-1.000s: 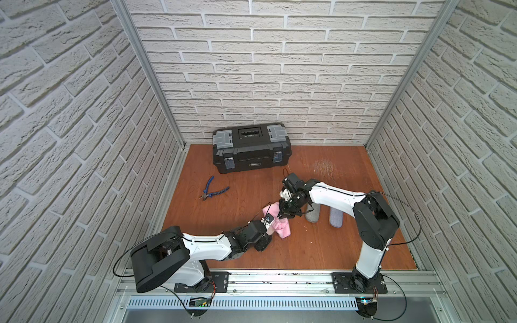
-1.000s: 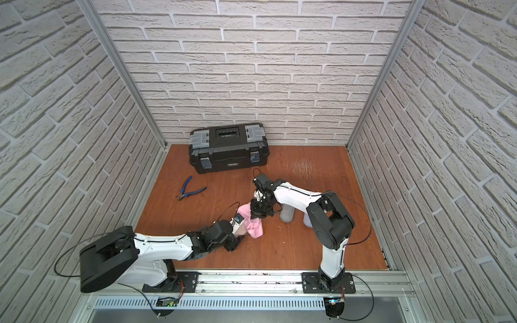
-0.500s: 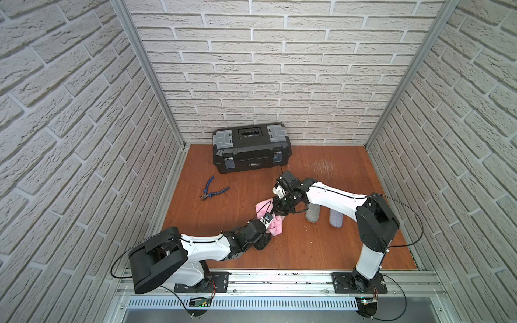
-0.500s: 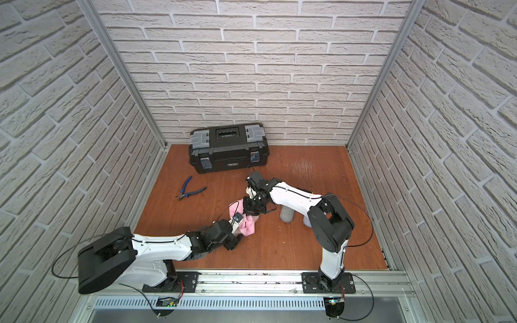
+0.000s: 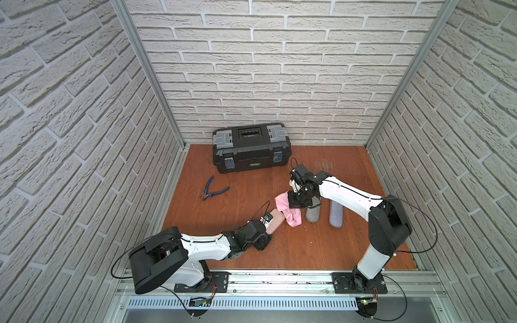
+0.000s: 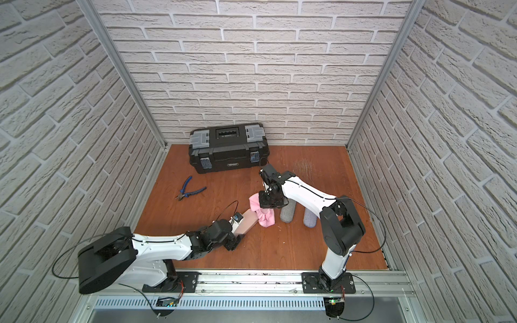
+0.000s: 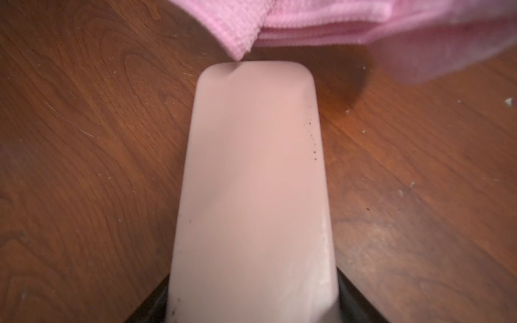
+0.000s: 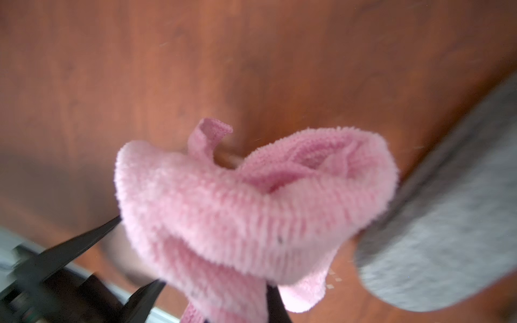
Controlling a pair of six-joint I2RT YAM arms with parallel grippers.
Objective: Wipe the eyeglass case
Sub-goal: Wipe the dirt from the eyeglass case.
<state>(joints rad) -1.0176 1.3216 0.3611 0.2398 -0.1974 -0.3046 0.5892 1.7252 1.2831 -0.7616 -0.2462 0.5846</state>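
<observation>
**Table** (image 5: 335, 251): wood, with crumbs scattered on it.

**Toolbox** (image 5: 251, 148): shut, well beyond my right hand (image 5: 296, 203), against the back wall. Not in play.

**Case** (image 5: 275, 222): lies flat on the table and runs straight out from my left hand (image 5: 265, 236). That hand grips its near end, one jaw on each long side.

**Cloth** (image 5: 289, 214): bunched, hanging from my right hand, which is clamped tight on the upper folds. It sits at the end of the case farthest from my left hand. One corner touches that far edge and the rest falls past it. I cannot tell whether the tail rests on the table.

**Grey cases** (image 5: 313, 214): two, on the far side of my right hand from the left one. The nearer one is just beside the cloth.

**Pliers** (image 5: 214, 193): well apart from both hands.

**Specks** (image 7: 313, 142): dark, in a line along one long edge of the case, with a few near my left hand.

**Progress (judged):**
- Done: the case is pinned, the cloth is in hand and brought to the case.
- The top face is bare and the specks are there, so the wipe is not finished.
- Left: draw the cloth down the length toward my left hand, over the speckled edge.
- The part under the jaws would need a regrip.
</observation>
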